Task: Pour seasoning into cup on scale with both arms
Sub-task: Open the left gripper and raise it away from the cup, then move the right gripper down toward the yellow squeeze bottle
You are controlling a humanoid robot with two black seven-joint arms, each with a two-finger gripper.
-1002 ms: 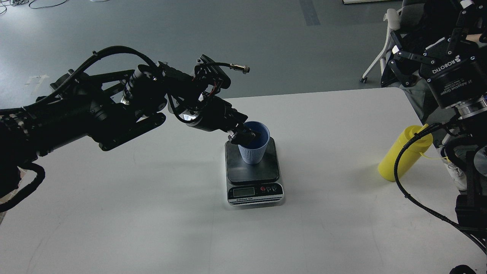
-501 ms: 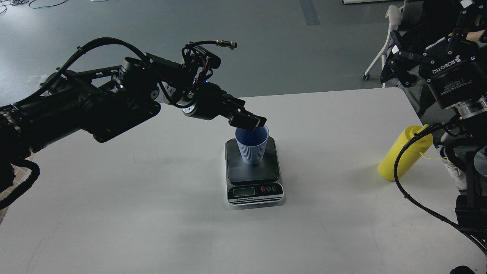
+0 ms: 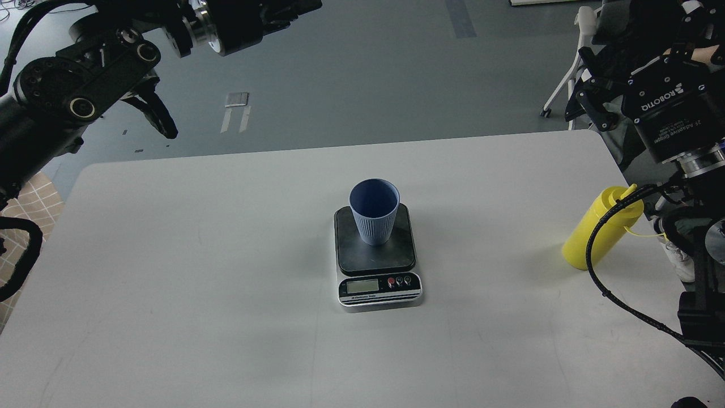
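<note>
While the cup (image 3: 374,211) stands upright on the scale (image 3: 376,258), the yellow seasoning (image 3: 601,229) stands slightly tilted at the surface's (image 3: 198,294) right edge, below the right gripper (image 3: 595,85), nearer, its state unclear; the left is partly seen.

The left arm (image 3: 85,73) runs out past the top edge, so its pincer is partly out of sight. The right pincer (image 3: 609,85) sits dark against clutter at the right edge; whether its fingers are parted cannot be told. A black cable (image 3: 609,224) crosses the bottle (image 3: 601,231), hiding part of its cap. The scale (image 3: 378,258) display is too small to read. The desk (image 3: 198,283) is cut by the bottom edge.
</note>
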